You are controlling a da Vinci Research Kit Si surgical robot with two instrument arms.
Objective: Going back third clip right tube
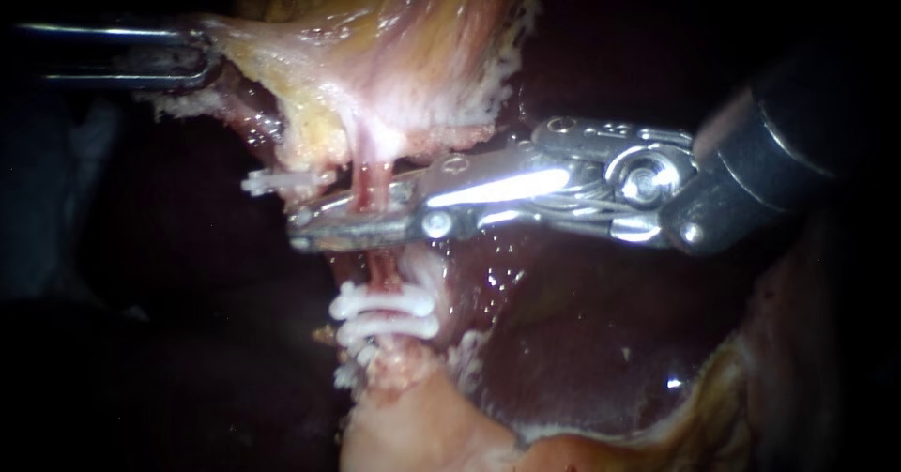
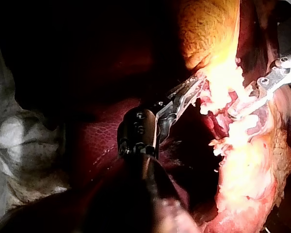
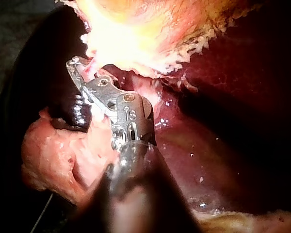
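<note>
A thin reddish tube (image 1: 373,174) runs down from the pale, yellowish gallbladder (image 1: 404,50). One white clip (image 1: 280,183) sits on the strand left of the tube, just above my right instrument's jaws. Two more white clips (image 1: 385,300) lie lower on the tube, close together. My right instrument (image 1: 298,228) comes in from the right; its long metal jaws are narrowly open and straddle the tube above the lower pair. My left instrument (image 1: 202,57) is shut on gallbladder tissue at the upper left and holds it taut. In the right wrist view, my right instrument (image 3: 77,68) reaches under the bright tissue.
Dark red liver (image 1: 582,341) fills the lower right behind the tube. Pale fatty tissue (image 1: 413,425) lies below the lower clips. In the left wrist view, my left instrument (image 2: 198,83) grips the bright tissue, and my right instrument (image 2: 235,112) comes in beside it.
</note>
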